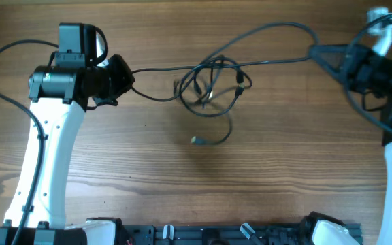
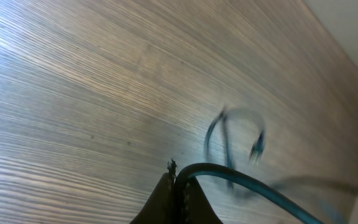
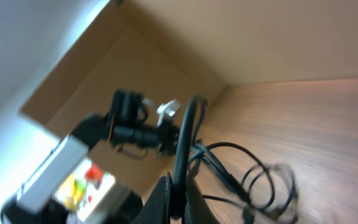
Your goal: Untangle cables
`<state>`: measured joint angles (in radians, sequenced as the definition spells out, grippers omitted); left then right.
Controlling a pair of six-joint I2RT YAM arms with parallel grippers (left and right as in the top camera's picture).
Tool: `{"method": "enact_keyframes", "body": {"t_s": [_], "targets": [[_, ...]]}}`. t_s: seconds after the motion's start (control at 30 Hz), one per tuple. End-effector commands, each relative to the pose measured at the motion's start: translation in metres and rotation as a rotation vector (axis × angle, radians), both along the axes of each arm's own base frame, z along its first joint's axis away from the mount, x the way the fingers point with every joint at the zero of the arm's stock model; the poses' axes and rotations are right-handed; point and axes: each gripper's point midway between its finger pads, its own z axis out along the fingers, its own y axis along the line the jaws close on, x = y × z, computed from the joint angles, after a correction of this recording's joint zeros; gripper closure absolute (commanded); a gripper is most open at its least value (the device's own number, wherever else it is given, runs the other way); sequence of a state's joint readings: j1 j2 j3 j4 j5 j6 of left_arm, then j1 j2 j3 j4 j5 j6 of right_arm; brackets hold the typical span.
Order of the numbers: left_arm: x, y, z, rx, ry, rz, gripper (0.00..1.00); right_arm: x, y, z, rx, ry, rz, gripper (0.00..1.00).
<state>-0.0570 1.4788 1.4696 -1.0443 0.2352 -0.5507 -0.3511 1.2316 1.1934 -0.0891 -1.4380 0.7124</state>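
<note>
In the overhead view, my left gripper point(image 1: 129, 73) is pinched shut on one strand of the cables point(image 1: 209, 85). That strand runs straight out from my fingertips to the knotted loops, which hang in the air between my two tools. My right gripper point(image 1: 314, 51) is clamped on another strand, which arcs away from its tip and drops into the same knot. A loose plug point(image 1: 194, 140) trails from the knot on the side nearer my bases, apart from both grippers.

In my left wrist view, the left gripper point(image 2: 178, 180) has its fingers pressed together. The cables point(image 2: 241, 183) come out between them and bend off to the right, with blurred loops ahead.

In my right wrist view, the right gripper point(image 3: 178, 186) is closed on the cables point(image 3: 182, 143). One strand rises from my fingertips, the loops lie ahead to the right, and my left arm point(image 3: 132, 127) is off to the left.
</note>
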Motion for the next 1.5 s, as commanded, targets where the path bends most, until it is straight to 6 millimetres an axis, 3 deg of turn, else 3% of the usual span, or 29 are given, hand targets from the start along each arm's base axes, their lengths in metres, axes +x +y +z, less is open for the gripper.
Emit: {"method": "enact_keyframes", "body": {"t_s": [0.0,0.17,0.23,0.37,0.47,0.53,0.6,0.63,0.67,0.73,0.8,0.87,0.97,1.1,1.23,1.33,1.47], "targets": [[0.004,0.077,-0.033,0.270,0.097,0.210,0.96,0.034,-0.080,-0.019,0.019,0.124,-0.352,0.96],[0.003,0.084,-0.034,0.269,0.102,0.227,0.96,0.052,-0.123,-0.114,-0.104,0.433,-0.611,0.96],[0.003,0.087,-0.034,0.269,0.103,0.235,0.96,0.047,-0.148,-0.166,-0.227,0.609,-0.730,0.96],[0.003,0.088,-0.034,0.268,0.102,0.238,0.96,0.039,-0.152,-0.204,-0.332,0.704,-0.708,0.96],[0.003,0.088,-0.034,0.270,0.102,0.236,0.96,0.021,-0.194,-0.243,-0.487,0.897,-0.922,0.96],[0.004,0.088,-0.034,0.279,0.099,0.217,0.96,0.019,-0.197,-0.252,-0.505,0.931,-0.928,0.96],[0.004,0.087,-0.034,0.275,0.099,0.213,0.96,0.027,-0.179,-0.249,-0.472,0.876,-0.815,0.96],[0.004,0.079,-0.034,0.245,0.096,0.181,0.96,0.039,-0.150,-0.235,-0.432,0.749,-0.654,0.96],[0.006,0.072,-0.034,0.226,0.083,0.135,0.96,0.043,-0.135,-0.227,-0.412,0.683,-0.577,0.95],[0.015,0.047,-0.027,0.138,0.018,-0.016,0.96,0.047,-0.097,-0.208,-0.367,0.535,-0.393,0.93],[0.024,0.012,-0.007,0.007,-0.103,-0.206,0.96,0.047,-0.067,-0.200,-0.356,0.474,-0.284,0.88],[0.026,-0.020,0.032,-0.128,-0.248,-0.364,0.96,0.047,-0.039,-0.200,-0.376,0.450,-0.211,0.81],[0.022,-0.040,0.097,-0.205,-0.434,-0.468,0.96,0.047,0.000,-0.196,-0.394,0.405,-0.113,0.75],[-0.001,-0.056,0.198,-0.295,-0.676,-0.517,0.96,0.049,0.045,-0.188,-0.400,0.342,-0.023,0.68],[-0.026,-0.057,0.275,-0.403,-0.841,-0.427,0.96,0.050,0.073,-0.166,-0.344,0.247,0.047,0.58],[-0.049,-0.058,0.312,-0.488,-0.910,-0.386,0.96,0.044,0.089,-0.138,-0.279,0.125,0.127,0.48],[-0.072,-0.059,0.341,-0.574,-0.953,-0.358,0.96,0.032,0.103,-0.100,-0.223,-0.028,0.195,0.33]]}}
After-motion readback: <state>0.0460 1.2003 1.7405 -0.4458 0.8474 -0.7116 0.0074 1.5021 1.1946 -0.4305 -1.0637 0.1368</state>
